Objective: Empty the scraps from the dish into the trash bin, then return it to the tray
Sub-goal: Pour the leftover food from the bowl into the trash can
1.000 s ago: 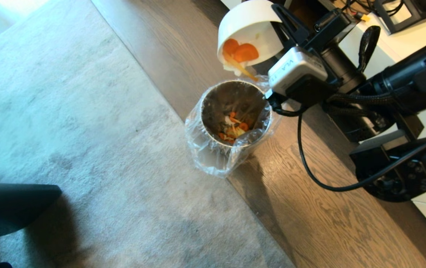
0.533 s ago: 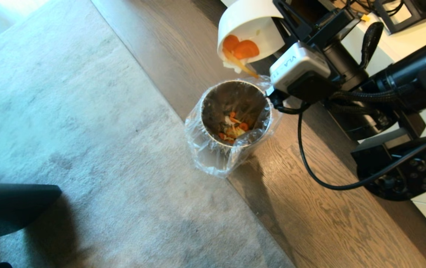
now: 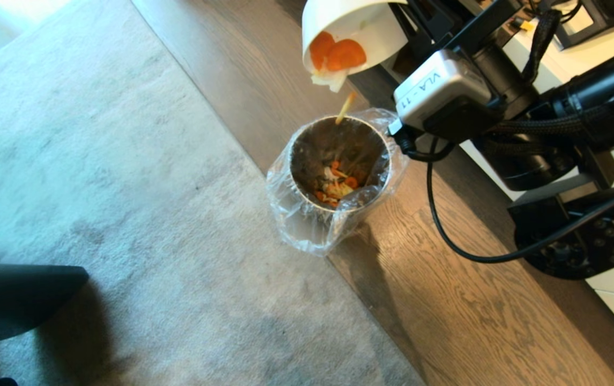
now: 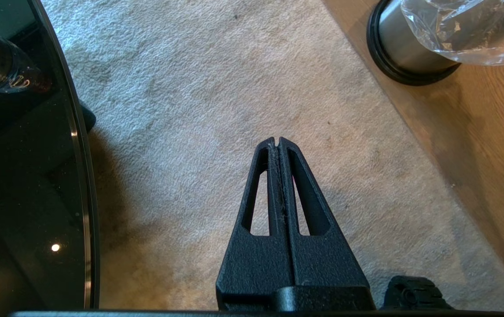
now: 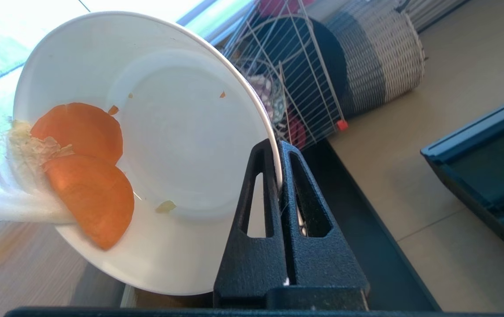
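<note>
Dish (image 3: 349, 27) higher now, top cropped

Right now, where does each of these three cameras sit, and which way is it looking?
Head view: on the head, looking down at the trash bin; the right arm tips the dish over it.
Left wrist view: behind the left gripper, shut, facing the carpet.
Right wrist view: behind the right gripper, pinching the dish rim, scraps inside.
Shared: head and left wrist both show the bin; head and right wrist the dish.

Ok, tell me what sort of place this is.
Probably a home living or dining area: pale carpet meeting wood floor, a small lined bin of food scraps, and a woven basket.
</note>
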